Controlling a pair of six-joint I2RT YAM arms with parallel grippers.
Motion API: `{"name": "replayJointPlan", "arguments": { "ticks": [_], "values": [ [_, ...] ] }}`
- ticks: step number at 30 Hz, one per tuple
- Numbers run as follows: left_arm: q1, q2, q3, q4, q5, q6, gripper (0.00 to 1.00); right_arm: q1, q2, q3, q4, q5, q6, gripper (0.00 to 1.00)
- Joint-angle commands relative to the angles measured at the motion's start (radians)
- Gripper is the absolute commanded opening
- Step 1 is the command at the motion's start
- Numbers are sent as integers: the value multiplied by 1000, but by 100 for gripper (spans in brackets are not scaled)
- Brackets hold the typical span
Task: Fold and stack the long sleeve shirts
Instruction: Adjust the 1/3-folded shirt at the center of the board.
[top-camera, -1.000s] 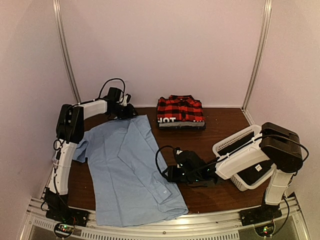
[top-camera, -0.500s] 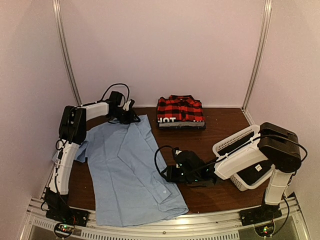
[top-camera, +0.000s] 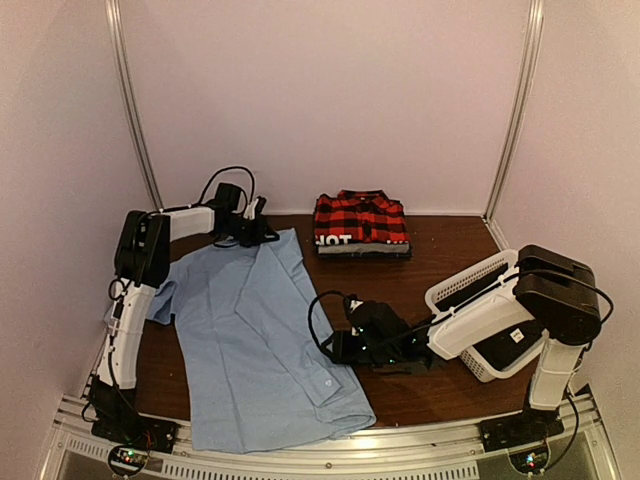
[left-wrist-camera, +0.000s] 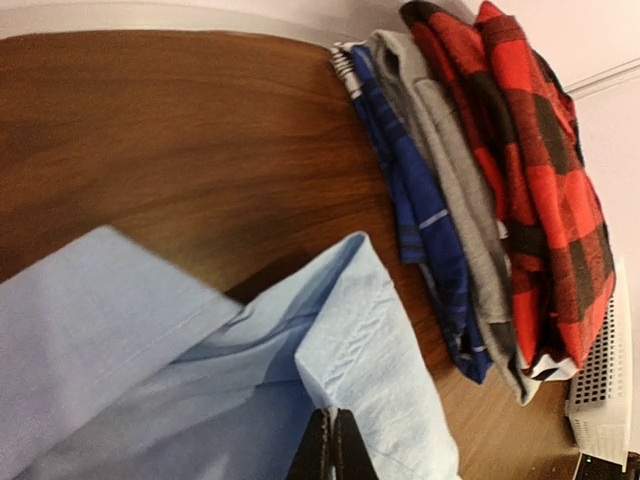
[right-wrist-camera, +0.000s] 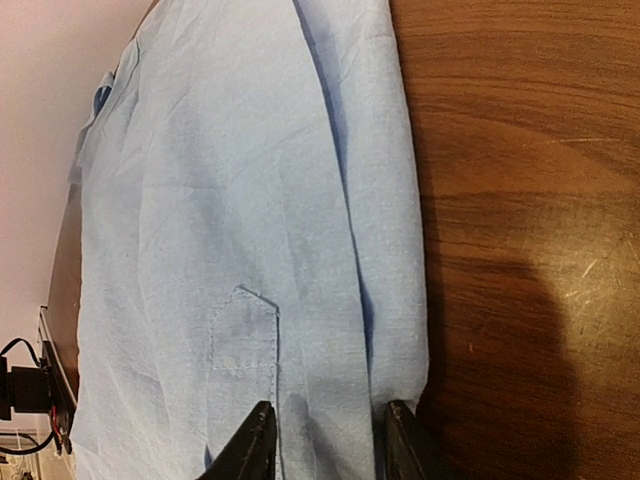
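I have left fingers clenched on the light blue shirt, right fingers released astride its edge; folding over comes next.

Looks like a robot lab, a small test booth. Plain pale walls on 3 sides w/ metal strips in the corners. 2 robot arms, left arm & right arm, are bolted to a metal rail at the front of a small brown table. Black wires hang loose & tiny lights glow at the bases.
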Motion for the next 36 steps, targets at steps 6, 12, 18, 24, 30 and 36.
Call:
{"name": "replayJointPlan", "arguments": {
  "ticks": [6,12,18,24,30,36],
  "values": [
    [52,-208,-273,272,-162,-91,0,15,46,-22,-118,-13,23,38],
    [52,-207,-298,288,-198,-109,0,18,42,-30,-114,-7,33,38],
    [52,-183,-277,283,-222,-113,0,23,29,-50,-106,-4,42,38],
    [52,-132,-214,237,-201,-105,0,23,-6,-33,-142,8,22,38],
    [52,-128,-140,158,-235,-63,31,25,-85,16,-251,47,-27,40],
    [52,-180,-115,97,-304,-26,48,43,-146,55,-362,110,-57,41]
  ]
}}
